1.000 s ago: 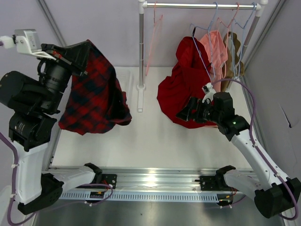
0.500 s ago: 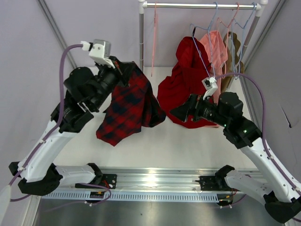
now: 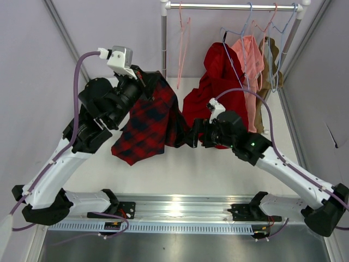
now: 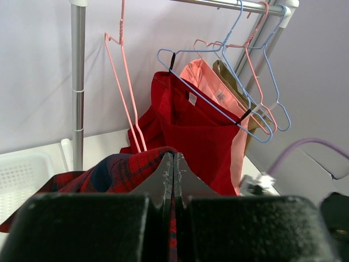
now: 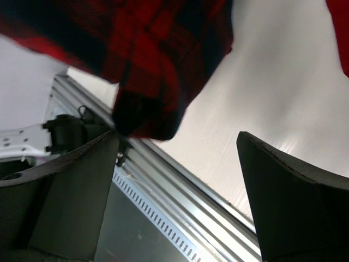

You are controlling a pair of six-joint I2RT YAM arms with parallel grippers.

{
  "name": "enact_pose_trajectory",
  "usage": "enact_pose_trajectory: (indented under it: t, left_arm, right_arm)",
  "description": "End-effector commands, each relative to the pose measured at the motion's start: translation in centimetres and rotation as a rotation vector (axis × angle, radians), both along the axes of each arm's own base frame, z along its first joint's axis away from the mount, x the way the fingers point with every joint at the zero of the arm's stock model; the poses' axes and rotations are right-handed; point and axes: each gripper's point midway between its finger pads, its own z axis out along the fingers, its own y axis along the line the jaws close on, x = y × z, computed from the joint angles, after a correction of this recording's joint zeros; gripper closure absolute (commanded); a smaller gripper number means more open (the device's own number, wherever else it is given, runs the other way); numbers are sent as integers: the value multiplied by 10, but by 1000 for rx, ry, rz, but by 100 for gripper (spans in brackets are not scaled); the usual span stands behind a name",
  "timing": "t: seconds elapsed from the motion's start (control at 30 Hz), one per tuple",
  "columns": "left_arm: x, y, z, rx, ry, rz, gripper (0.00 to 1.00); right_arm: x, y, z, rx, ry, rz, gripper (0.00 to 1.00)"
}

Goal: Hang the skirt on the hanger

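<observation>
A white table [image 3: 180, 164] stands between pale lilac walls, with a metal clothes rail [image 3: 234, 6] across its far side on an upright post [image 3: 163, 49]. The hanger [image 3: 182, 43] hangs from that rail just right of the post, bare. Close on its right a plain red garment [image 3: 218, 82] droops from a light blue hanger [image 4: 218, 103], crowding that side, with a salmon-pink garment [image 3: 251, 54] and a tan one [image 3: 271, 54] beyond.

The left gripper [image 3: 146, 76] is raised in front of the post, its fingers pressed together on a fold of the skirt [image 3: 150, 120], which drapes down from them. In the left wrist view the hanger rises straight ahead, above the bunched plaid.

The right gripper [image 3: 192, 134] hovers just beside the skirt's right hanging edge with its fingers [image 5: 71, 185] spread wide, gripping nothing; the skirt's lower corner dangles ahead of them.
</observation>
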Motion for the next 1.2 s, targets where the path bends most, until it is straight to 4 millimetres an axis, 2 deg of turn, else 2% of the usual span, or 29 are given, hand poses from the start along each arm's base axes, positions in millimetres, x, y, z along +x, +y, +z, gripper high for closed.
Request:
enact_pose_trajectory:
  t: [0.0, 0.03, 0.13, 0.17, 0.23, 0.27, 0.3, 0.33, 0.37, 0.4, 0.43, 0.47, 0.53, 0.6, 0.63, 0.73, 0.87, 0.97, 1.03, 1.07, 1.13, 1.17]
  left_arm:
    - [-15, 7, 42, -110, -93, -22, 100]
    - [-16, 8, 43, -111, -94, -25, 100]
    - [-19, 7, 46, -103, -98, -39, 100]
    - [-19, 7, 45, -93, -97, -41, 100]
    - [-21, 6, 47, -80, -100, -55, 100]
    - [-22, 7, 49, -70, -108, -54, 100]
    - [-23, 8, 52, -67, -113, -56, 100]
    - [-24, 9, 51, -46, -117, -53, 100]
    - [-27, 12, 57, -50, -130, -56, 100]
    - [-29, 16, 64, -53, -145, -51, 100]
    - [-31, 18, 64, -39, -144, -51, 100]
    - [-36, 25, 77, -45, -172, -45, 100]
    - [-38, 28, 76, -19, -170, -40, 100]
    - [-44, 36, 87, -29, -190, -39, 100]
    - [-45, 37, 85, -14, -183, -37, 100]
    - [-53, 47, 92, -17, -201, -30, 100]
    - [-57, 53, 93, -23, -204, -26, 100]
    - [-54, 46, 80, -15, -167, -41, 100]
    - [-51, 38, 66, -24, -131, -62, 100]
    - [-42, 26, 37, 15, -76, -69, 100]
    - [-45, 19, 29, -25, -52, -108, 100]
    - [-37, 7, -4, 10, 8, -118, 100]
  right_arm:
    - [22, 8, 0, 15, -34, -66, 9]
    - [27, 14, -8, 0, -16, -66, 11]
    - [31, 25, -7, 13, 1, -51, 25]
    - [33, 27, -5, 22, -5, -52, 35]
    - [37, 28, 5, 41, -27, -60, 47]
    - [39, 28, 11, 42, -37, -60, 64]
    - [43, 30, 32, 67, -71, -62, 72]
    - [45, 30, 44, 66, -103, -57, 81]
    - [47, 27, 54, 61, -118, -63, 97]
    - [50, 26, 85, 95, -172, -67, 100]
    - [51, 23, 100, 104, -206, -75, 100]
    - [51, 19, 114, 107, -241, -73, 100]
    - [49, 5, 157, 162, -320, -93, 100]
    - [46, -12, 185, 193, -380, -118, 100]
    - [42, -18, 202, 215, -411, -120, 100]
    - [30, -34, 232, 246, -479, -123, 100]
    - [18, -49, 256, 271, -534, -126, 100]
    - [16, -56, 254, 252, -525, -140, 100]
    - [18, -60, 245, 226, -502, -153, 100]
    - [21, -65, 241, 213, -493, -169, 100]
    - [25, -66, 224, 196, -444, -167, 100]
    - [31, -72, 218, 189, -429, -185, 100]
